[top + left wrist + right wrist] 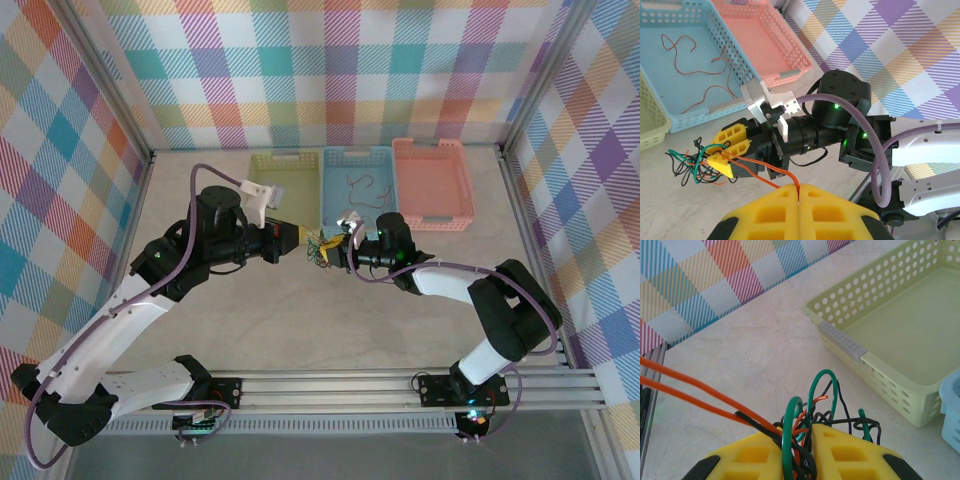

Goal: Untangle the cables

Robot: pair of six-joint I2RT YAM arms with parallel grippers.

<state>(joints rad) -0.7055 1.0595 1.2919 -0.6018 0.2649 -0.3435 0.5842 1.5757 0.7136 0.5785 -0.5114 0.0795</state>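
**both jaws clamped, orange line stretched between them**

left gripper (pixel 798 190) is shut hard, pads pressed flat together, and the orange cable (pixel 705 388) comes straight out of the seam between them. i hold it that way, i think, so i can draw one strand clear of the knot while the rest stays put.

right gripper (pixel 729 151) is the anchor. its pads have closed on the tangle (pixel 694 166) with only a thin slot between them, and that slot is stuffed with wire. from the right wrist i see a green loop (pixel 785 435) and dark strands squeezed right at the fingertips.

where it all sits: the tangle hangs at my right fingertips, between the two grippers, over the pale table (pixel 740 355), just in front of the baskets. whether it touches the tabletop i can't say.

how it looks: small, loose, messy. green arcs stand up out of it, black wire curls round the sides, orange threads through the middle. the orange leaves the knot as two straight, tight lines towards my left jaws. everything else is slack and curly.

behind, the blue basket (pixel 742 70) already holds thin reddish strands (pixel 677 47), lying apart from each other. the yellow-green basket (pixel 890 340) and the pink basket (pixel 767 45) look bare inside. so my read: some strands are sorted, this clump is what's left, and orange is the one coming out.
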